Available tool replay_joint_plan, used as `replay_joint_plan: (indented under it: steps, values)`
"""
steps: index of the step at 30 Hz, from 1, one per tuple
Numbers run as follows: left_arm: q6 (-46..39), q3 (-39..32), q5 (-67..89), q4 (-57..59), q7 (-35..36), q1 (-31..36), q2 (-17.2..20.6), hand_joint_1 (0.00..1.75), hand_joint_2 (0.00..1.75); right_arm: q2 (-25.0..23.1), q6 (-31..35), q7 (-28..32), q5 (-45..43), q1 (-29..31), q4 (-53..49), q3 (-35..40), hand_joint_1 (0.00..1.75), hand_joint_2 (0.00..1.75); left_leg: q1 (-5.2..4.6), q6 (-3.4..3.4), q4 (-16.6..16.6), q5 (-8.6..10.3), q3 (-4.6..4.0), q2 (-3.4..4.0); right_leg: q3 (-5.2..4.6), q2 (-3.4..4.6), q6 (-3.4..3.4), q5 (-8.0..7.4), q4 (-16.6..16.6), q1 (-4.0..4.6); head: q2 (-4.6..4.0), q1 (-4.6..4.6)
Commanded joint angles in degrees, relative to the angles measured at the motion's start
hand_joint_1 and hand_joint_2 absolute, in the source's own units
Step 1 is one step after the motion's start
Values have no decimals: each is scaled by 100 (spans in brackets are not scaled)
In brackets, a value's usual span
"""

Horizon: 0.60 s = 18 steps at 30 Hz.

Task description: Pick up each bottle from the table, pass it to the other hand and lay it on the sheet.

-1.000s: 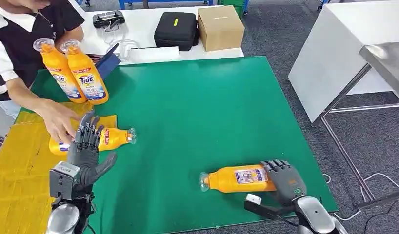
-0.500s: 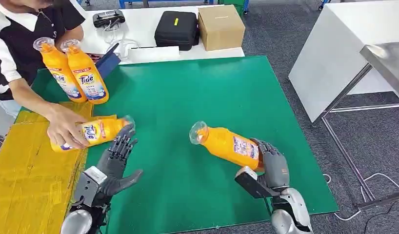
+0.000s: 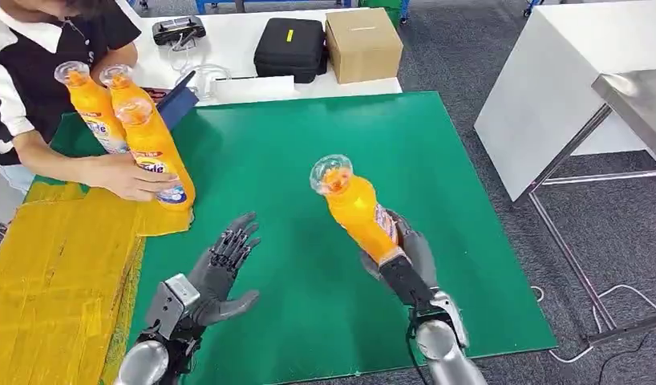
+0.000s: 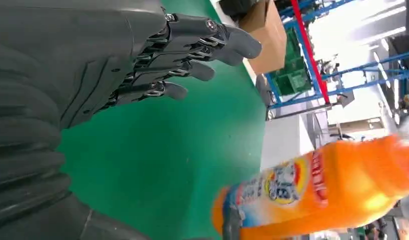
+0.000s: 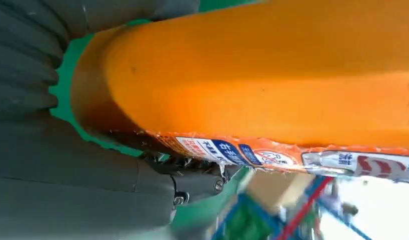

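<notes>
head: right hand (image 3: 405, 257) now holds orange bottle (image 3: 355, 207) lifted near-upright over green mat (image 3: 309, 160), up from its earlier tilt; left hand (image 3: 220, 269) spread and holding nothing; person's hand (image 3: 132, 178) stands another bottle (image 3: 155, 148) by yellow sheet (image 3: 52, 265) | left wrist: fingers (image 4: 192, 55) apart, bottle (image 4: 317, 190) near | right wrist: bottle (image 5: 272, 80) clasped

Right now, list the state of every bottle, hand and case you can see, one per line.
Right hand: grips an orange Tide bottle.
Held bottle: lifted off the green mat, tilted, clear cap up.
Left hand: empty, fingers spread, palm toward the held bottle.
Third bottle: standing, a person's hand on it.
Two bottles behind: upright.
Black case: closed.
Cardboard box: closed.
</notes>
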State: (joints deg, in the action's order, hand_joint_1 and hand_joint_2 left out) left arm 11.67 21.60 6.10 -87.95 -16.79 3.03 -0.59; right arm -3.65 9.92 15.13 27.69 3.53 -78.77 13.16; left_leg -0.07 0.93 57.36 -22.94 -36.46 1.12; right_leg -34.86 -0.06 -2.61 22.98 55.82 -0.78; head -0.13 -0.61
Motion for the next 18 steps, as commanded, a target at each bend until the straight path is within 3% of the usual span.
replay_joint_plan:
  steps: [1, 4, 18]
  values:
    - [-45, 448, -123, 782, 11, 805, 27, 0, 175, -617, -723, 291, -672, 805, 1580, 1447, 175, 175, 11, -13, -2, -14, 45, -1, 41, 10, 17, 10, -3, 9, 0, 0]
    - [-98, 463, -145, 855, 15, 918, -4, 0, 175, -691, -754, 292, -699, 839, 1760, 1787, 175, 175, 13, -10, -3, -7, 34, -1, 32, 6, 12, 8, -5, 10, 0, 0]
    - [-239, 453, -146, 927, 9, 960, -28, 0, 175, -611, -855, 303, -805, 885, 1774, 2068, 175, 175, 10, -10, 1, -11, 39, -16, 41, -6, 14, 16, -1, 7, 0, 0]
